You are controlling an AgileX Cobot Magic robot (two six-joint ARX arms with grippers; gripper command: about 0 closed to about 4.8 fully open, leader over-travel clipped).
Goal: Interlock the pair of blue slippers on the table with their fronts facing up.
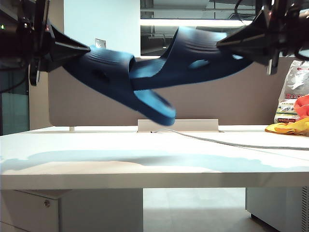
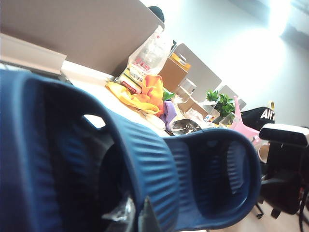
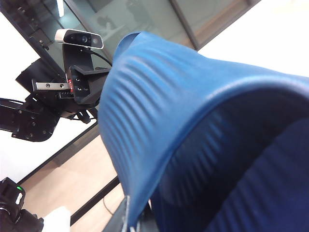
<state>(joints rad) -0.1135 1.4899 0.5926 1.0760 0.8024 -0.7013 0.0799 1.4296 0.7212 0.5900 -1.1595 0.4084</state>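
Blue slippers (image 1: pixel 145 82) high over the bench (image 1: pixel 145 159), left fingers (image 1: pixel 87 48) and right fingers (image 1: pixel 222 44) clamped on one each.

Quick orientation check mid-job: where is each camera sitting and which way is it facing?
Exterior view: low, near table height, facing the back divider panel; shows the left claw and right claw, each shut on a blue slipper, left slipper, right slipper, held above the table.
Left wrist view: on the left arm, looking along its slipper toward the right slipper and clutter beyond.
Right wrist view: on the right arm, looking over its slipper toward the left arm.
Shared: all views show the slippers.
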